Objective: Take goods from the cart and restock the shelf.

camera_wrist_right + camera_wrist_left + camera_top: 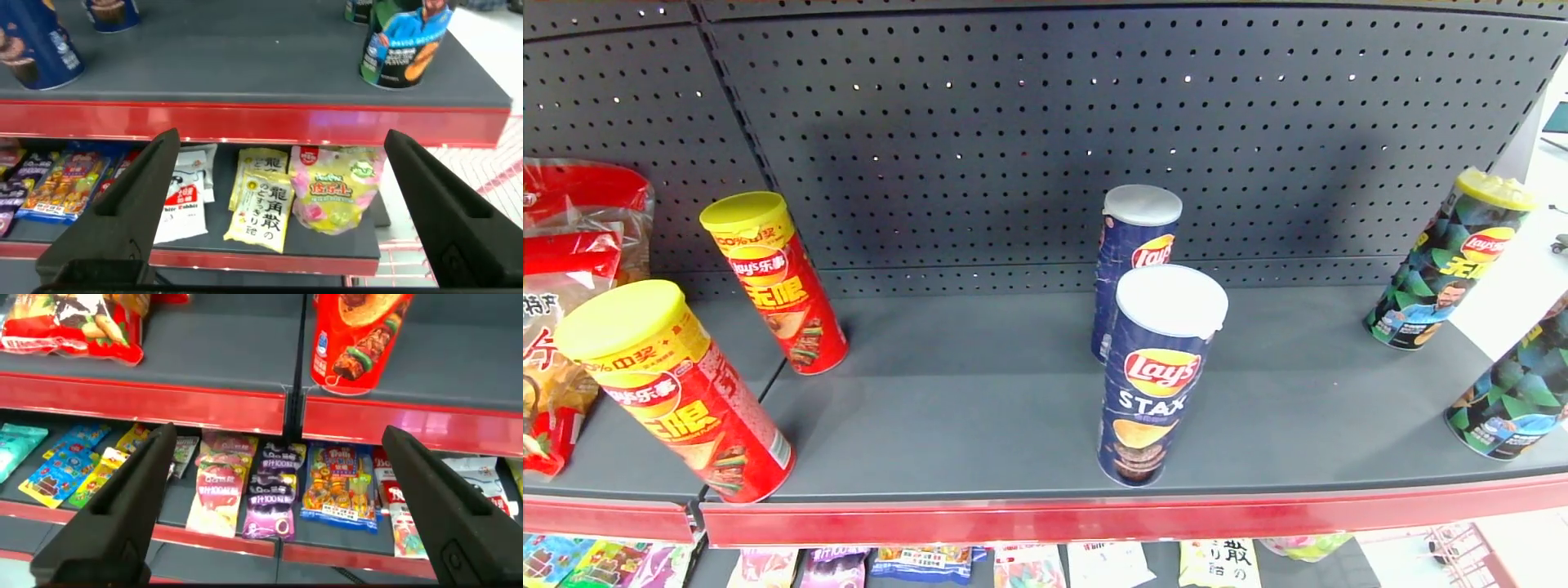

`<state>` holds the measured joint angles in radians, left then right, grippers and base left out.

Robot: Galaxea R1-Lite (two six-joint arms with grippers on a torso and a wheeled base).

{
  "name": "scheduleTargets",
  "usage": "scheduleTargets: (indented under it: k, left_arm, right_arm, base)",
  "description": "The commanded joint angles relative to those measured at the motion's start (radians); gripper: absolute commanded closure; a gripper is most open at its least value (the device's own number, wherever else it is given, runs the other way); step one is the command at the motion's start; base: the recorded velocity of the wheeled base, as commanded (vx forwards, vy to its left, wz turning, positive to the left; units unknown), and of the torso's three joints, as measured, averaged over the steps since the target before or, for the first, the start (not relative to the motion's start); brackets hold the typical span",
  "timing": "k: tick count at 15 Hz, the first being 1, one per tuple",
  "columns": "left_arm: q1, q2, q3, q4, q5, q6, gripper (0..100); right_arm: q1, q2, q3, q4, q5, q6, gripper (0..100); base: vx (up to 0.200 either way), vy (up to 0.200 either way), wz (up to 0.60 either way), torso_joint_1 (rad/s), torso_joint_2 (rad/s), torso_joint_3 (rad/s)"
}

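The left gripper and right gripper are empty, with fingers wide apart. The dark grey metal shelf holds red cylindrical chip cans at frame left, dark blue chip cans at centre and green patterned chip cans at right. Grip the next can mid-body. Set it upright in the gap between the red and blue cans.

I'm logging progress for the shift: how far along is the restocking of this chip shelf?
Done so far: the shelf holds two red cans, two blue cans and two green cans. In hand: nothing; the left end effector and right end effector are open and empty, before the shelf's red edge. Left: bare gaps between the pairs suggest more cans likely belong there.
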<state>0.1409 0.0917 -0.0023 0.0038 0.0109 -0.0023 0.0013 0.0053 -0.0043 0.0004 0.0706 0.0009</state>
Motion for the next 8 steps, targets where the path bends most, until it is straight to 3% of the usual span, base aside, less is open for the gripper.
scheduleTargets:
  k: [1, 4, 6, 8]
  left_arm:
    - [0.000, 0.003, 0.002, -0.001, 0.000, -0.001, 0]
    - [0.000, 0.003, 0.002, -0.001, 0.000, 0.001, 0]
    - [0.000, 0.003, 0.002, -0.001, 0.000, 0.001, 0]
    - [0.000, 0.003, 0.002, -0.001, 0.000, 0.001, 0]
  right_arm:
    - [0.000, -0.004, 0.003, 0.000, 0.000, 0.001, 0]
    - [0.000, -0.004, 0.003, 0.000, 0.000, 0.001, 0]
    - [0.000, -0.004, 0.003, 0.000, 0.000, 0.001, 0]
    - [0.000, -0.004, 0.003, 0.000, 0.000, 0.001, 0]
  base:
    - [0.000, 0.000, 0.00, 0.000, 0.00, 0.000]
    - [0.000, 0.000, 0.00, 0.000, 0.00, 0.000]
    - [-0.200, 0.000, 0.00, 0.000, 0.00, 0.007]
    - [0.000, 0.000, 0.00, 0.000, 0.00, 0.000]
